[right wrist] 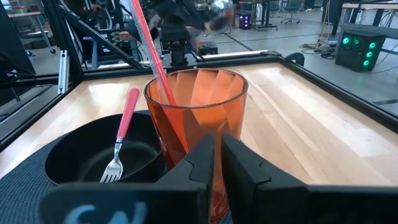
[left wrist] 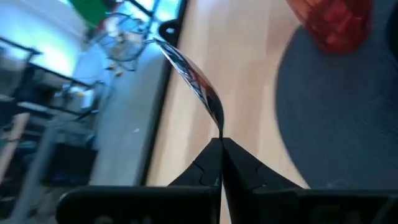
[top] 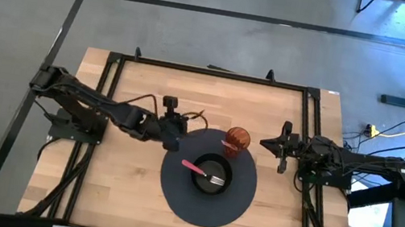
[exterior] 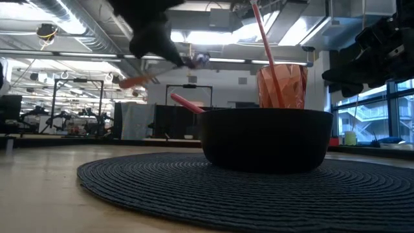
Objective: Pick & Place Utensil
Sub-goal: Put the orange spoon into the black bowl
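Two arms work over one wooden table (top: 125,191). From the left, the left arm reaches toward the centre; its gripper (top: 174,140) is raised above the table at the left rim of one round dark mat (top: 204,207). Its fingers (left wrist: 208,163) are closed on one spoon (left wrist: 189,78), pinched at the neck just behind the bowl, with the shiny bowl of the spoon projecting forward over bare wood beside the mat. In the low view the spoon hangs in the air, clear of everything below.

On the mat sits one black bowl (top: 212,174). One fork (right wrist: 119,142) with a pink handle lies inside it, tines on the bowl floor, handle leaning on the rim on the side toward the left arm.

One orange cup (top: 236,141) stands upright on the mat, just beside the bowl at its far side. One pink straw-like stick (right wrist: 149,46) leans inside it.

The right gripper (top: 285,147) waits right of the mat, aimed at the cup, which blocks its line to the left arm. Its fingers (right wrist: 245,168) are pressed together with nothing between them.
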{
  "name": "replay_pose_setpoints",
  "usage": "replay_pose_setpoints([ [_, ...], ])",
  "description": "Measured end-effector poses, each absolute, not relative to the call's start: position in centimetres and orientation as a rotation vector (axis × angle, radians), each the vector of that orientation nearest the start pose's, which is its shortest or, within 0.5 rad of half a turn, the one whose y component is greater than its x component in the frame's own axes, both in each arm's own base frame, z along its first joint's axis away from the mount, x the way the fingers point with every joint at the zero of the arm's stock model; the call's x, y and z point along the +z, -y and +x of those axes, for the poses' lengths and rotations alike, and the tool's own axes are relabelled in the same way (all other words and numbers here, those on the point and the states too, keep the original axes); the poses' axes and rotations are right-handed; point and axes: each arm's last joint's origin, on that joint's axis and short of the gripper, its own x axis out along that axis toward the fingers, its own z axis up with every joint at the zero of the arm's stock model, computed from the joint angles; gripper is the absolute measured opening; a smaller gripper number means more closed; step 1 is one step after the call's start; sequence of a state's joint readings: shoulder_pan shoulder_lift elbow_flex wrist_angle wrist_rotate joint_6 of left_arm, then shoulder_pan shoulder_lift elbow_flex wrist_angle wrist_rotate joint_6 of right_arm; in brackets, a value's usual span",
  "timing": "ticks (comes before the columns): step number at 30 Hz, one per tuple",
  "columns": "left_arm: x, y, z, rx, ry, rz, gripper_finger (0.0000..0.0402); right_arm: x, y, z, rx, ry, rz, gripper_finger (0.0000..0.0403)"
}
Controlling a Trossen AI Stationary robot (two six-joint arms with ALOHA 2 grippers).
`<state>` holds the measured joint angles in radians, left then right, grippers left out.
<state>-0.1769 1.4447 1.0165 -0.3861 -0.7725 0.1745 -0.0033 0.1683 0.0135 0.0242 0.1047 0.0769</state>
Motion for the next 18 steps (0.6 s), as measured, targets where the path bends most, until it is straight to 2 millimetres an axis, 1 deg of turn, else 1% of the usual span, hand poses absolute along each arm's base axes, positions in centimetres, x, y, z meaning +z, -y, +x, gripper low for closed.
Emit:
replay_pose_setpoints([
  [5,27.0,5.5,29.6,0.587,-0.783,0.605,0.0002,15.7,0.3,10.7,-0.113,-0.126,0.071,0.0031],
  [9,28.0,7.4,29.6,0.577,-0.747,0.629,0.0002,15.7,0.3,10.7,-0.113,-0.126,0.071,0.0031],
  [14,28.4,9.4,29.7,0.541,-0.713,0.648,0.0001,15.7,0.3,10.7,-0.113,-0.126,0.072,0.0031],
  [18,28.2,10.5,30.4,0.513,-0.715,0.675,0.0002,15.7,0.3,10.7,-0.113,-0.126,0.074,0.0031],
])
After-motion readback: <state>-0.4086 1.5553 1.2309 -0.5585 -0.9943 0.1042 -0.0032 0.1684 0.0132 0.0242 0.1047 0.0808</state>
